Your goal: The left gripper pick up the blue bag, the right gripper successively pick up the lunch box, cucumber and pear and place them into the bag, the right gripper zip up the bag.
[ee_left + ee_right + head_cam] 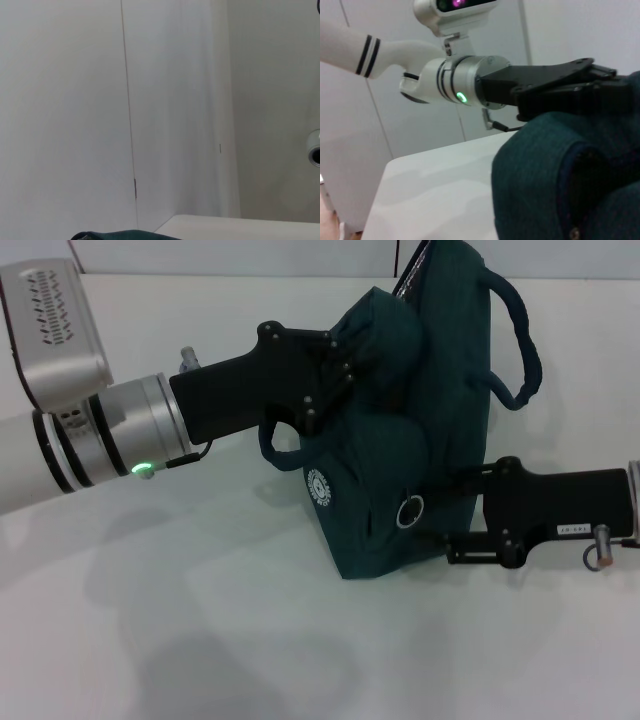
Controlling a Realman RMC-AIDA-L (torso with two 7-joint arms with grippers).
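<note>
The blue bag [420, 430] stands upright on the white table, bulging, with one loop handle [520, 340] sticking out at its far right. My left gripper [335, 365] is shut on the bag's upper left edge; the right wrist view shows the same left gripper [592, 82] on top of the bag [560, 180]. My right gripper [455, 515] sits at the bag's lower right side, open, its two prongs apart against the fabric, just right of the silver ring pull [410, 511]. A sliver of the bag [115, 235] shows in the left wrist view. The lunch box, cucumber and pear are out of view.
The white table [200, 620] stretches bare in front of and left of the bag. A white wall with a panel seam [127, 100] stands behind it. The left arm's wrist camera shows in the right wrist view.
</note>
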